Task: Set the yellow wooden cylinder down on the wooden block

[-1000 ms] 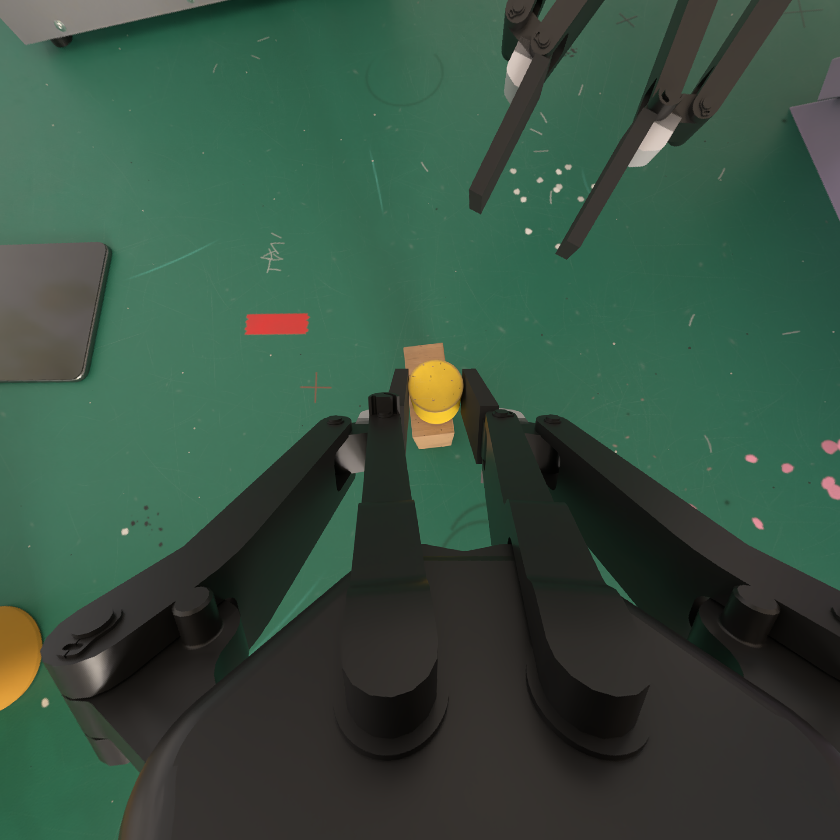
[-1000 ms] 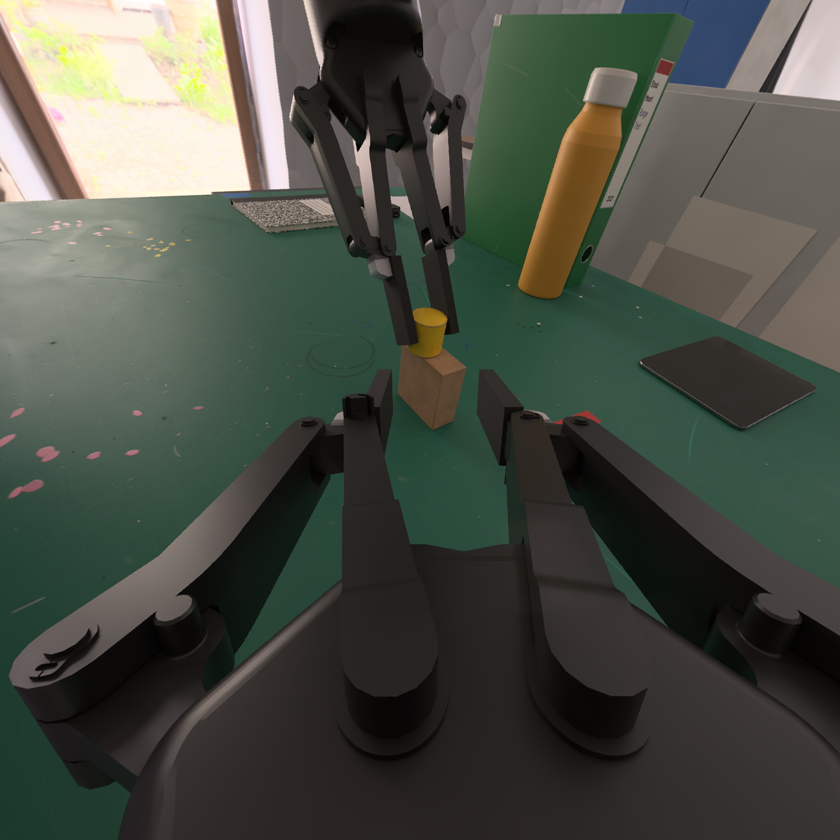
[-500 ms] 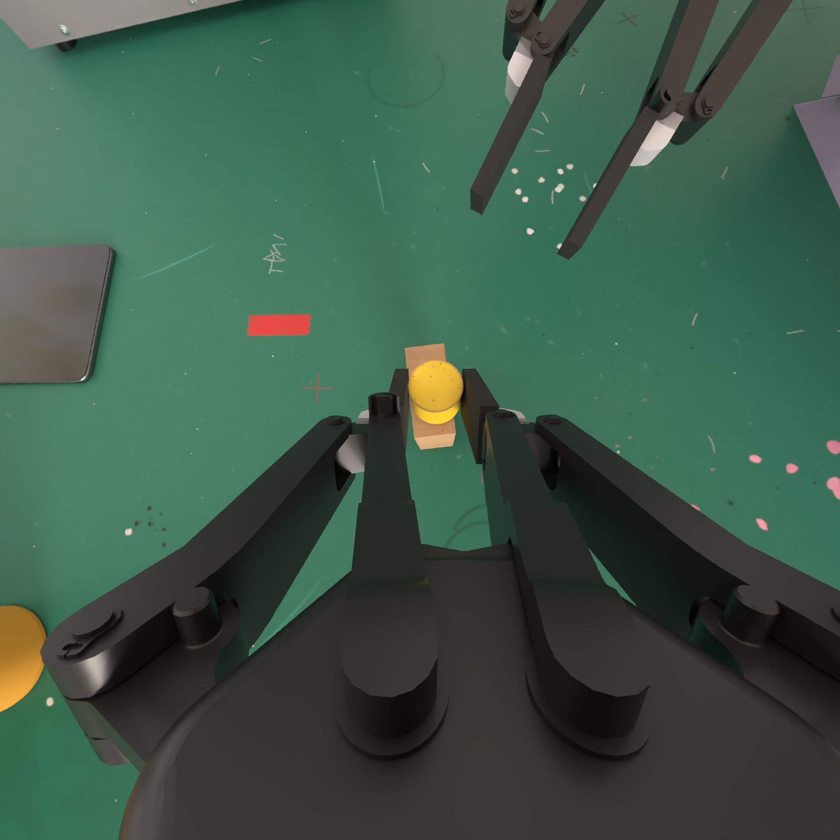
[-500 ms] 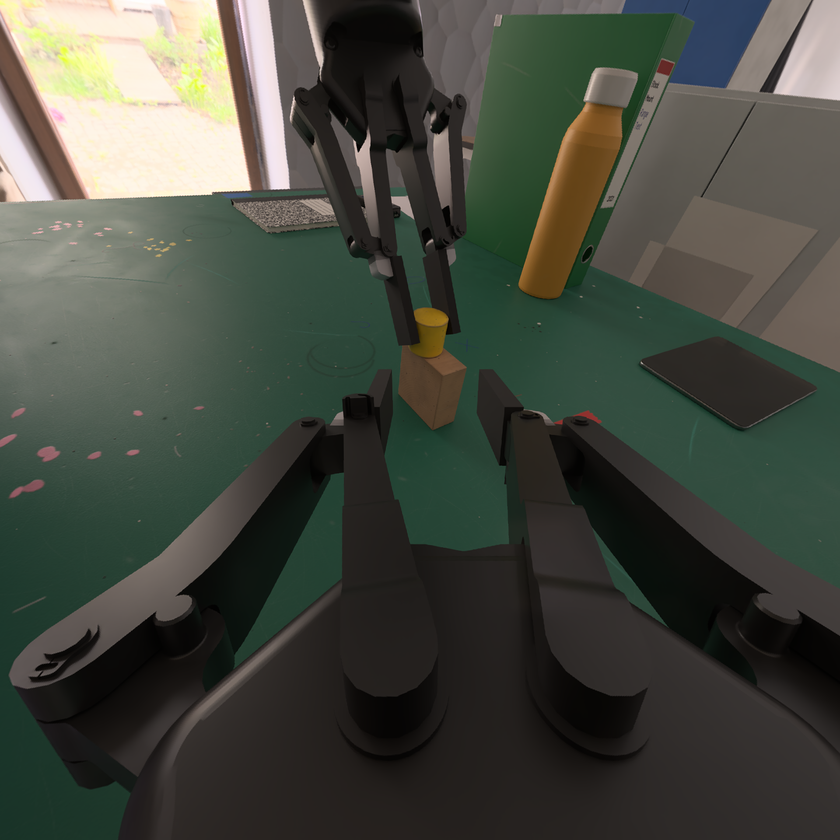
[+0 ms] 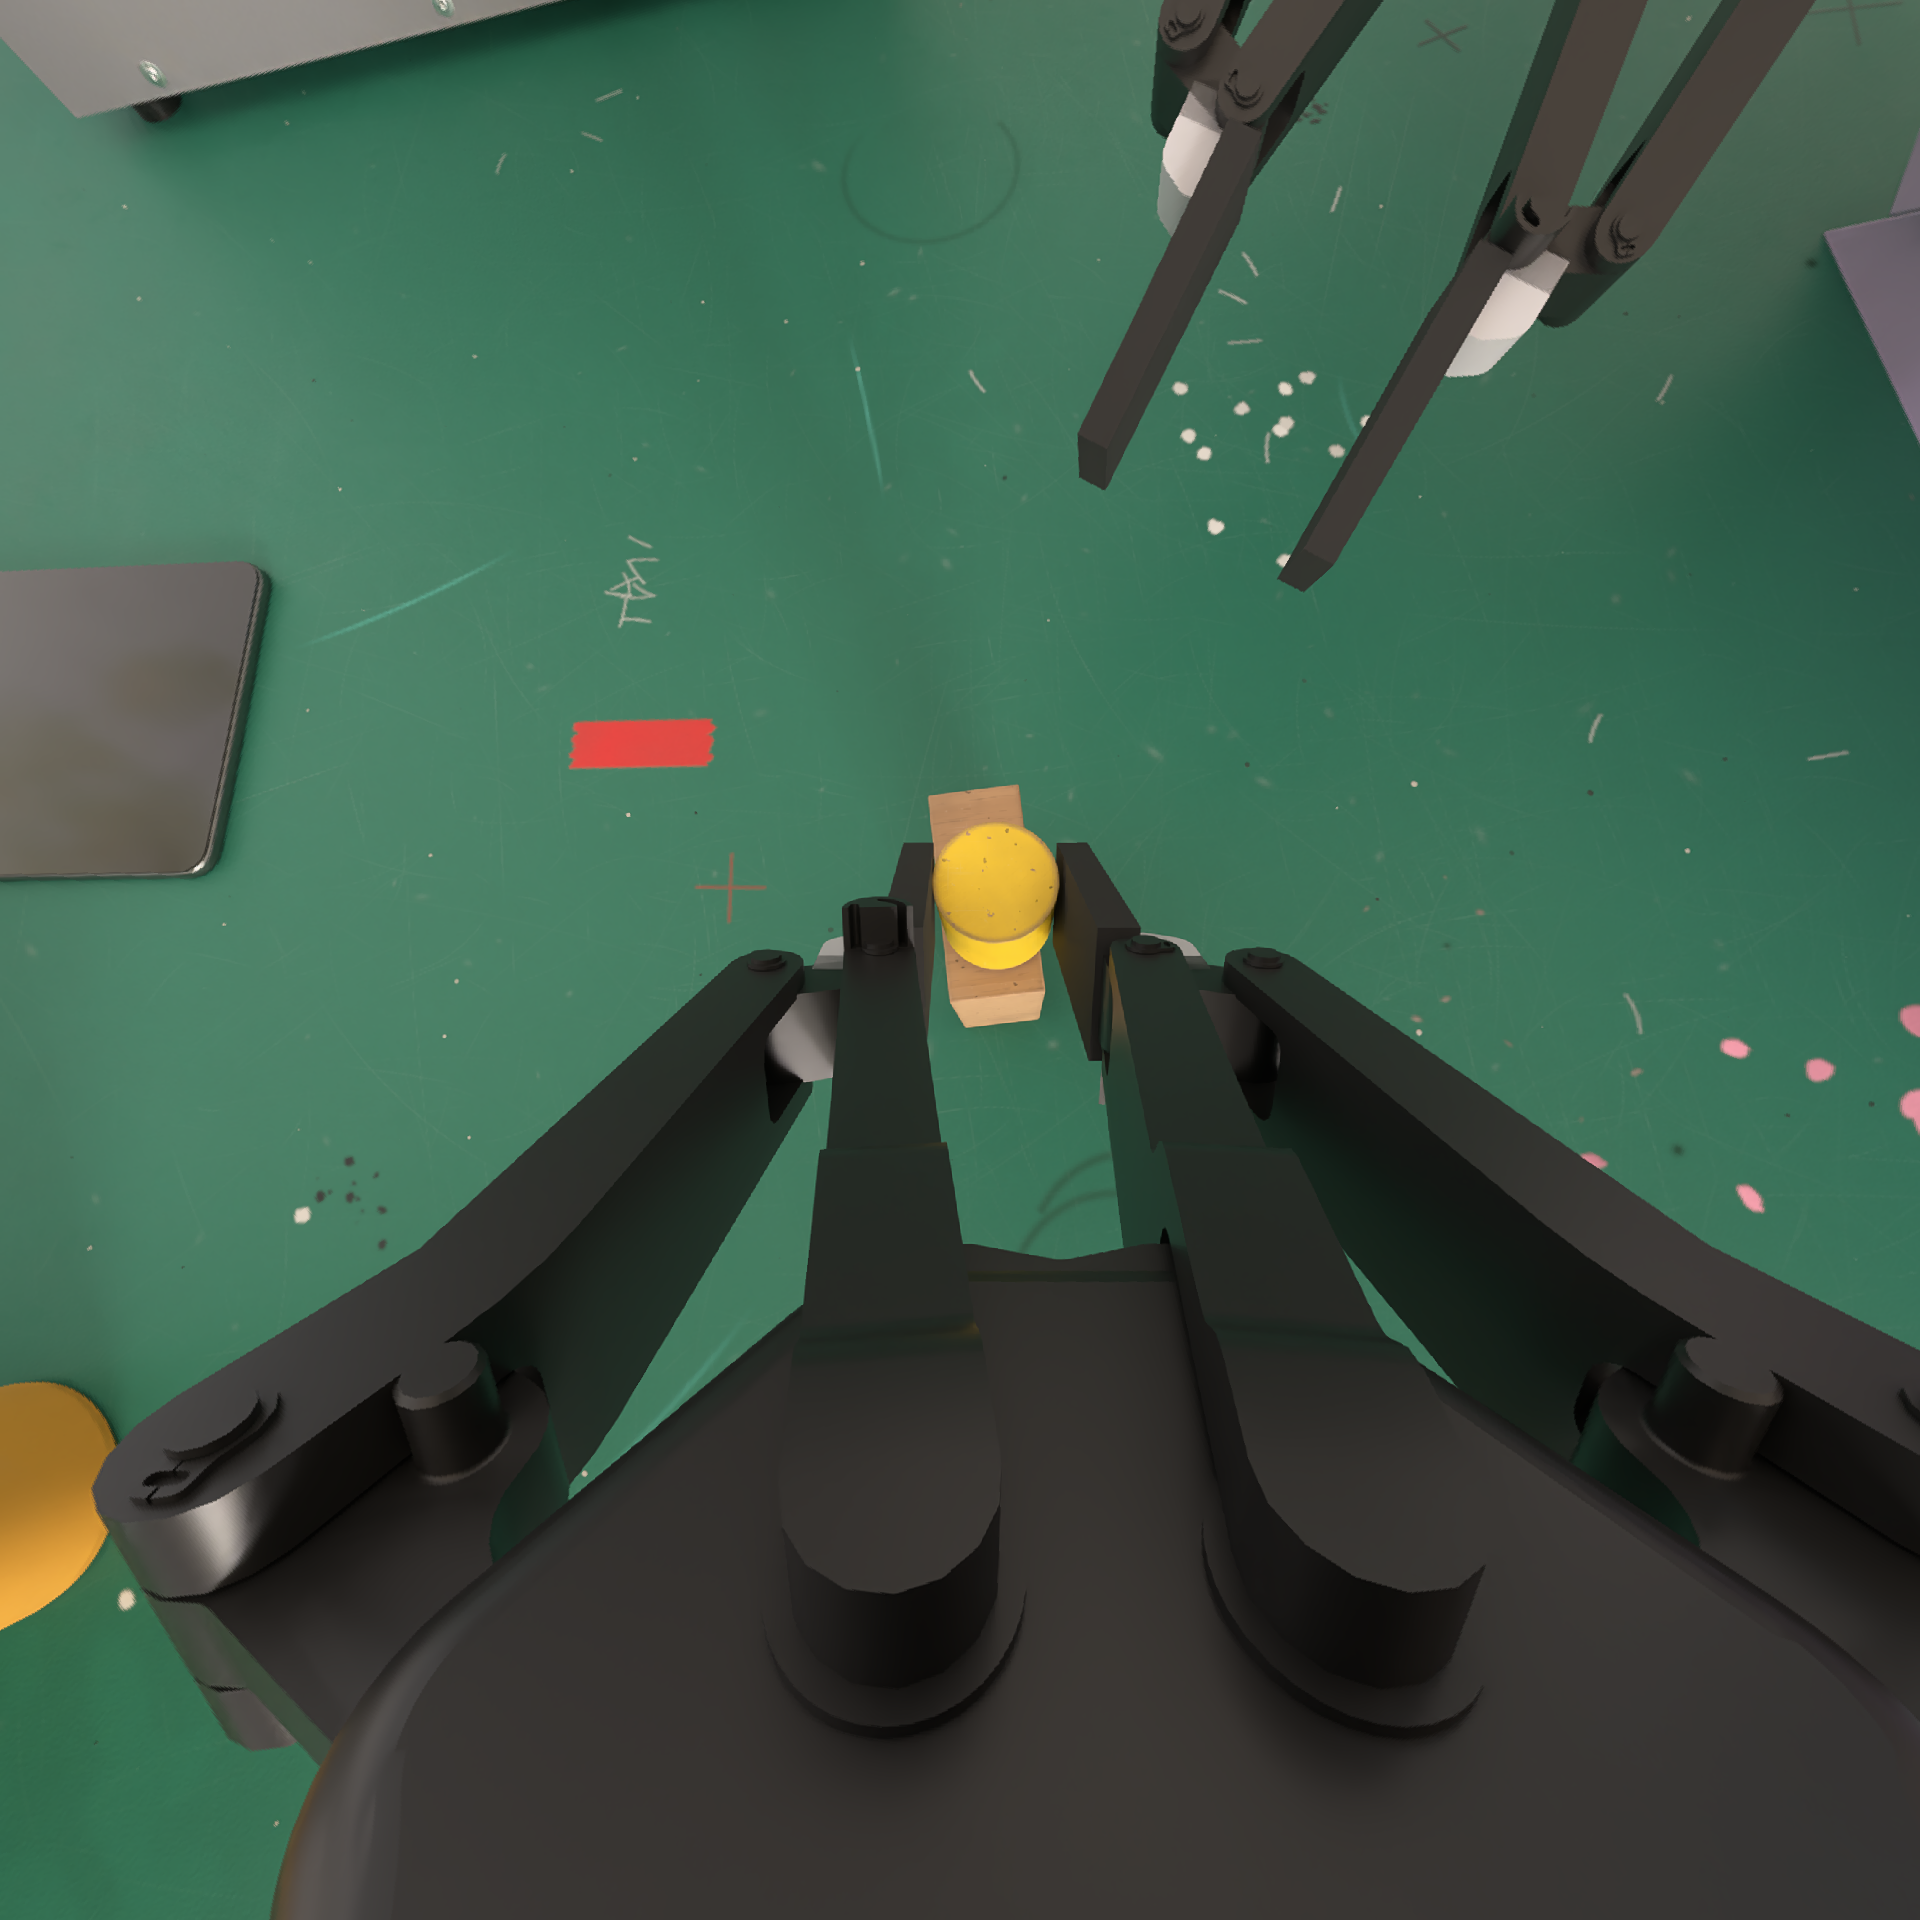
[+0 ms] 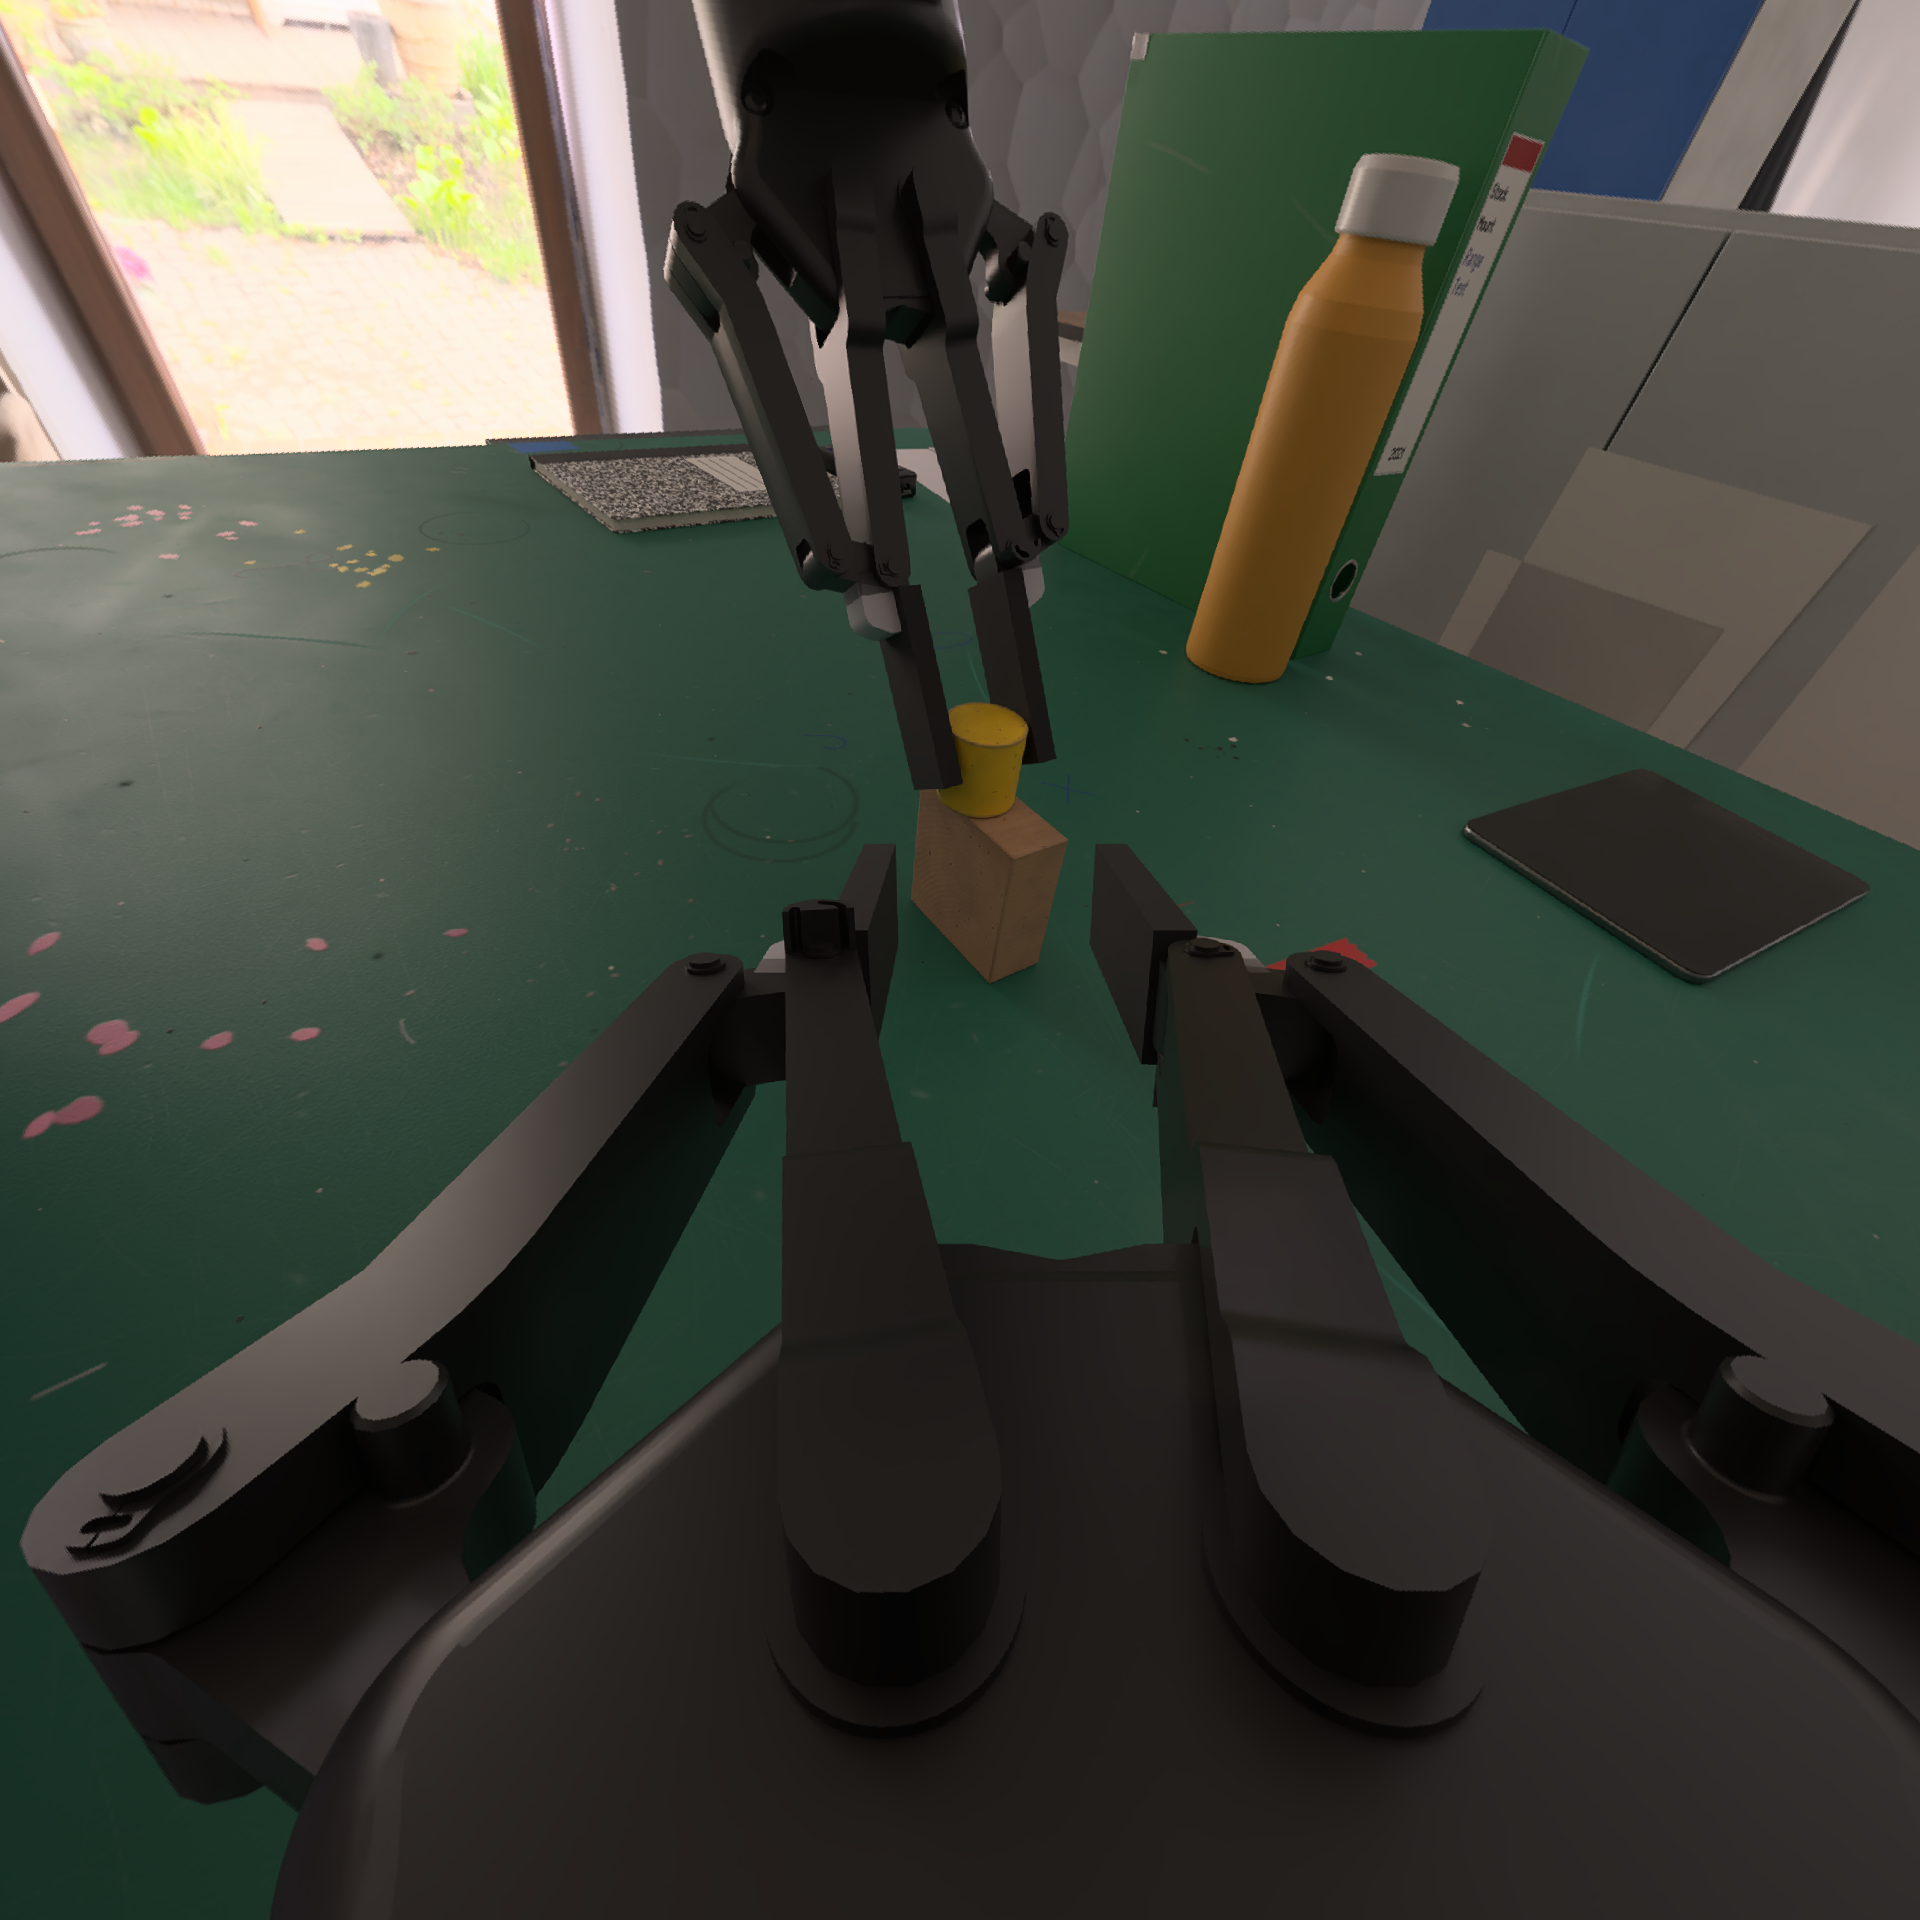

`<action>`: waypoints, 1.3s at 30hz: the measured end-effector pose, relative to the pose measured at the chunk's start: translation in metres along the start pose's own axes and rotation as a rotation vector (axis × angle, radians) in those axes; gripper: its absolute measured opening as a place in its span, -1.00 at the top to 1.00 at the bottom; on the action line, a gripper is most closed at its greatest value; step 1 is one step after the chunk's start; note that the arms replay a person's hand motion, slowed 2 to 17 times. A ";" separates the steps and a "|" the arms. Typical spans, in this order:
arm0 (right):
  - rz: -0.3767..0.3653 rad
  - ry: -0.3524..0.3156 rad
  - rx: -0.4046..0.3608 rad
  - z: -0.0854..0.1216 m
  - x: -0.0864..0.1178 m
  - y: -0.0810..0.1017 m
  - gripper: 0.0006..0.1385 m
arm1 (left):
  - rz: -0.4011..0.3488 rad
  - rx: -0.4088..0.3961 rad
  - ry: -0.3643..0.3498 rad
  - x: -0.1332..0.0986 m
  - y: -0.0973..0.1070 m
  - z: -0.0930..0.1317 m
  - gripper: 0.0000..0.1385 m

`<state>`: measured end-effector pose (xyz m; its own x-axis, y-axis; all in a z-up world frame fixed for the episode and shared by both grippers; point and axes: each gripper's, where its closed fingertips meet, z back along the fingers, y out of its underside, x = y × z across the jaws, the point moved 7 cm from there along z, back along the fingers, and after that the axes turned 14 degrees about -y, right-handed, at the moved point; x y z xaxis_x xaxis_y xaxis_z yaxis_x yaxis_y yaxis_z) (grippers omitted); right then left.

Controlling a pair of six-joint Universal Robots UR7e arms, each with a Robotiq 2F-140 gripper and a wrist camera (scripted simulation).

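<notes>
Left tool (image 5: pixel 995 935) has barely moved over the last second, still pinching the yellow wooden cylinder (image 6: pixel 985 758), whose base now looks touching the wooden block (image 6: pixel 987 894) on the bench (image 6: pixel 416 831). Release seems next. Right tool (image 6: pixel 995 914) spread, idle.

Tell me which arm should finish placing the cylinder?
Left. The left gripper already grips the yellow wooden cylinder directly over the wooden block; the right gripper is open, empty, short of it.
</notes>
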<state>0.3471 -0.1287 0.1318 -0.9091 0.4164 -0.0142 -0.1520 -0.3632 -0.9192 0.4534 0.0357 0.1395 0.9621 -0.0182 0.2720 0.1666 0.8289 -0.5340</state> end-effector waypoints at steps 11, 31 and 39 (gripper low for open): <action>0.000 -0.001 0.001 0.000 0.000 0.000 0.27 | 0.002 0.000 0.002 0.000 0.000 0.000 0.55; 0.002 0.003 -0.004 0.001 0.000 0.000 0.27 | 0.008 -0.020 -0.005 0.002 -0.001 0.008 0.47; -0.002 0.007 -0.007 0.001 0.000 0.000 0.26 | 0.048 -0.064 -0.023 0.010 0.001 0.029 0.44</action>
<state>0.3469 -0.1295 0.1325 -0.9061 0.4227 -0.0148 -0.1513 -0.3566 -0.9219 0.4567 0.0528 0.1647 0.9641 0.0341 0.2634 0.1349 0.7914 -0.5963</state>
